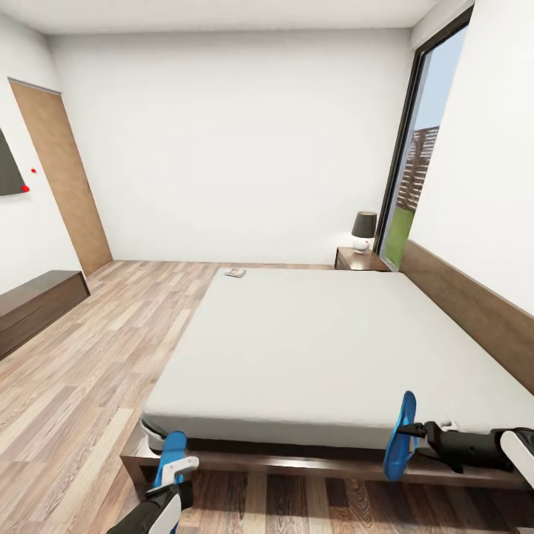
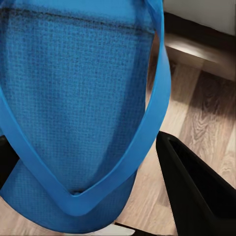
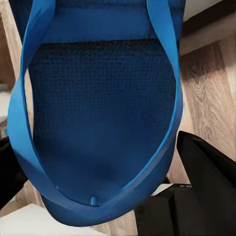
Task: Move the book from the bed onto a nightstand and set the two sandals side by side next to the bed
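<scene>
I see a bright room with plain white walls and a white ceiling. Brown wood-plank floor spreads from 6 to 10 o'clock. A brown wooden door stands at 10 o'clock, with a low dark cabinet below it at 9 o'clock. A tall black-framed window at 2 o'clock shows sky, slatted fence and grass. A dark-shaded table lamp stands beside it.

No readable text, labels or numbers can be made out anywhere; the book cover on the bed is way too small.
</scene>
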`<state>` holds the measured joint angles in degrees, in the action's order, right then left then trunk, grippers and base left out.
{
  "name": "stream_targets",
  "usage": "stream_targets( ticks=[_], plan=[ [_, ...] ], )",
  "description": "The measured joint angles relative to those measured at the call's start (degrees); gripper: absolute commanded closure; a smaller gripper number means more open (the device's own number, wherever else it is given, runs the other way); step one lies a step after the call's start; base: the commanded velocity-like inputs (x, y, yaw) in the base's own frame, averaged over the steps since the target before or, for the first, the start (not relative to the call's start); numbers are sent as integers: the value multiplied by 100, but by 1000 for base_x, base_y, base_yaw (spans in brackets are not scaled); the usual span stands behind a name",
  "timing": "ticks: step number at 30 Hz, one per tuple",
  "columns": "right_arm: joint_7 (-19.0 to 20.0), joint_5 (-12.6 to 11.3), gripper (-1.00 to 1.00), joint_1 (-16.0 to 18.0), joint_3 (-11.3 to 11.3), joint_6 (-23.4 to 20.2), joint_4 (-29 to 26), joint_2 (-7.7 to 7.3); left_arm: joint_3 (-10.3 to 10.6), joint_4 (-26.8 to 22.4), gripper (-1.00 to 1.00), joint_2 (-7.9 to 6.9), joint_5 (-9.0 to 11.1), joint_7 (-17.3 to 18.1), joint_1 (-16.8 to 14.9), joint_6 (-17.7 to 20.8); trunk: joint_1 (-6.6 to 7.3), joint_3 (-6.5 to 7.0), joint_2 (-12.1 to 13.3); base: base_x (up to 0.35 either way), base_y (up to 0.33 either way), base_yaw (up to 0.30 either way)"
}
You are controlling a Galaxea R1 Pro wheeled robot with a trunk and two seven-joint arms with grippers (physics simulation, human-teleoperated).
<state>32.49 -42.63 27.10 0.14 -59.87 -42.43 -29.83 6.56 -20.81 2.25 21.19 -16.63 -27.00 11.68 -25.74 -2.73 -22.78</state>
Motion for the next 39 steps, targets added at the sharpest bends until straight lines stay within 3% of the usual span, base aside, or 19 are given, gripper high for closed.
stream_targets(
  ticks=[4,39],
  plan=[
    [1,-23,100,0,-31,3,-33,4,4,2,100,12,6,-15,4,-56,0,0,0,0,0,0],
    [-8,-6,100,0,-34,6,-29,-29,9,2,100,61,6,-20,4,-65,-770,-632,-1407,0,0,0]
  ],
)
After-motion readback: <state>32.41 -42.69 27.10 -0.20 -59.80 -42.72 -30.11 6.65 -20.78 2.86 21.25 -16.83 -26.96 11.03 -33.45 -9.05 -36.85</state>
